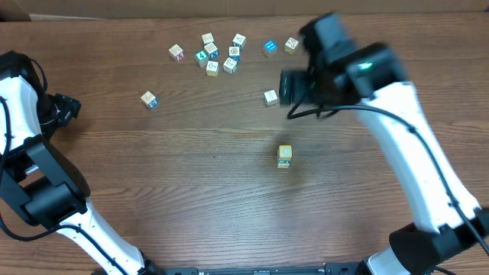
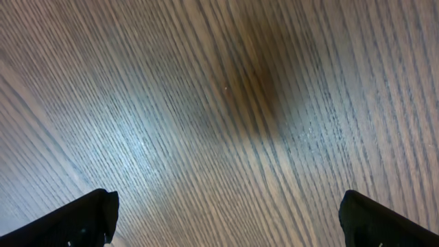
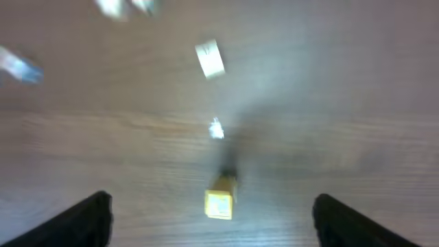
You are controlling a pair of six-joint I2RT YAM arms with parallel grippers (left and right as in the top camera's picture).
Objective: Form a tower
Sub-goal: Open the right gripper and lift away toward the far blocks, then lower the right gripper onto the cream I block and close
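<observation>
Tower [image 1: 284, 156] stands alone on the surface [image 1: 191, 191], cream top up, yellow side showing. In the right wrist view it sits centred btwn the right jaws, clear of both and touching neither. Right jaws are spread wide w/ nothing in them. Left jaws are also spread wide over bare wood, nothing btwn them, and the tower is well apart from them.

Risks, as I judge them:
- Stack is only one cube wide, so a small knock tips it.
- Right arm [image 1: 397, 99] hangs near, w/ the tower lined up in the gap btwn its jaws. A low or sideways swing could clip the top cube.
- Nearest loose cube [image 1: 270, 97] lies just beside the right jaws, on their left in the overhead view. A careless reach could shove it instead of gripping it.
- Any next cube set down off-centre, or let go before it's seated, prob. brings the lot down.
- Right wrist view is blurred, so alignment is hard to check there.

Writing: none legible. Other loose cubes [image 1: 218, 55], further off to one side of the right jaws, carry coloured prints, too small to read. No brand visible on the arms.
</observation>
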